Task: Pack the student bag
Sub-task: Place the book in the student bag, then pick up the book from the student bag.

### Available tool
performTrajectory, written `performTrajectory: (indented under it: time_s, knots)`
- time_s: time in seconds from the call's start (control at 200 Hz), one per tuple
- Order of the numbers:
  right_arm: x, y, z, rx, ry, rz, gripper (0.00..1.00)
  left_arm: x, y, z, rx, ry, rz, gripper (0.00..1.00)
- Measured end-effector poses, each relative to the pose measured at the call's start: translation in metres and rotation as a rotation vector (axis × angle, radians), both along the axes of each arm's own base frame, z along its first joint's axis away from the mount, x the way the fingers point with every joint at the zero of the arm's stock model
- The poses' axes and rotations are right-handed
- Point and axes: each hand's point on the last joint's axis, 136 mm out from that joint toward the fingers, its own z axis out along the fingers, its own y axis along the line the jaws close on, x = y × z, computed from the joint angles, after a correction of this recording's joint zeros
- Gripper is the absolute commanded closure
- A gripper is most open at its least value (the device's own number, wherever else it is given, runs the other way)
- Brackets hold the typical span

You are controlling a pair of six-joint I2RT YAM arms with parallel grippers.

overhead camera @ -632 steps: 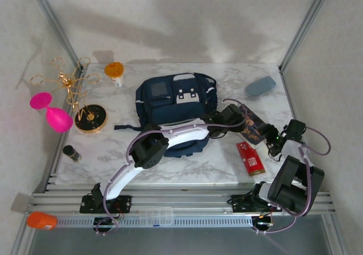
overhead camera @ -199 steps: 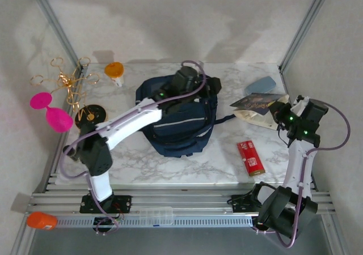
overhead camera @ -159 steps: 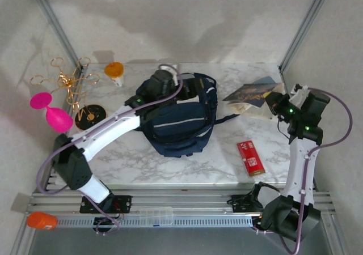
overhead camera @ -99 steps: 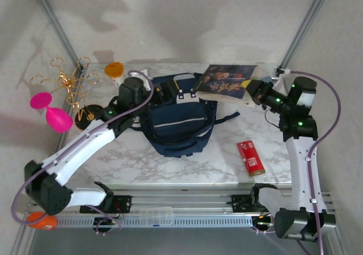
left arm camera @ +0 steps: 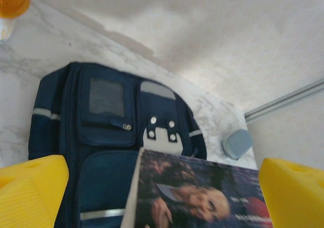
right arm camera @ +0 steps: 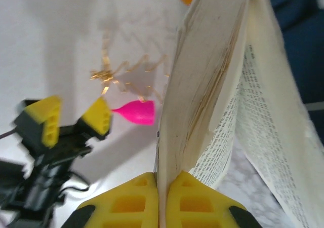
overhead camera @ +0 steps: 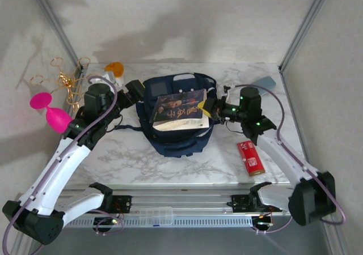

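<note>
The student bag (overhead camera: 177, 140) lies flat in the middle of the table (overhead camera: 142, 158), its long axis running 12 to 6 and its grey-patch end toward 12. The right tool (overhead camera: 210, 109) is clamped on a book (overhead camera: 178, 110) above the bag. The left tool (overhead camera: 133, 90), jaws wide apart, sits at the bag's 10 o'clock.

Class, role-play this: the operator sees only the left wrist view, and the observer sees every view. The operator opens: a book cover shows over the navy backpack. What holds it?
Observer: The right hand is shut on the thick paperback book at its edge.
Operator: Is the book closed?
Observer: No, in the right wrist view some pages fan apart.
Operator: Anything else out on the table?
Observer: A flat red packet lies on the marble table beside the right arm.
</note>
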Motion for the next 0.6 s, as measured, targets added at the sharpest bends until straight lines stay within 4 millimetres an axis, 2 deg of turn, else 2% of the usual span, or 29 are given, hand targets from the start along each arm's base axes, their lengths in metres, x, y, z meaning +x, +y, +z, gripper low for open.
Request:
performTrajectory:
  time_s: [0.09,0.145,0.18,0.275,0.35,0.461,0.601]
  knots:
    - [0.022,-0.004,-0.044,-0.061,0.061,0.002,0.97,0.007,-0.007,-0.024,0.014,0.062,-0.023,0.06]
    - [0.035,-0.011,-0.072,-0.1,0.11,-0.006,0.91,0.013,-0.012,-0.043,0.022,0.105,-0.037,0.06]
    - [0.041,-0.016,-0.089,-0.119,0.141,-0.007,0.83,0.018,-0.016,-0.057,0.029,0.138,-0.046,0.06]
    - [0.05,-0.032,-0.119,-0.194,0.188,-0.024,0.72,0.03,-0.024,-0.093,0.044,0.215,-0.058,0.06]
    - [0.056,-0.042,-0.127,-0.272,0.171,-0.044,0.61,0.039,-0.03,-0.117,0.057,0.262,-0.067,0.06]
    - [0.063,-0.056,-0.121,-0.369,0.094,-0.082,0.42,0.057,-0.04,-0.148,0.071,0.313,-0.082,0.08]
    - [0.05,-0.066,-0.108,-0.402,0.031,-0.118,0.3,0.084,-0.058,-0.191,0.096,0.393,-0.115,0.2]
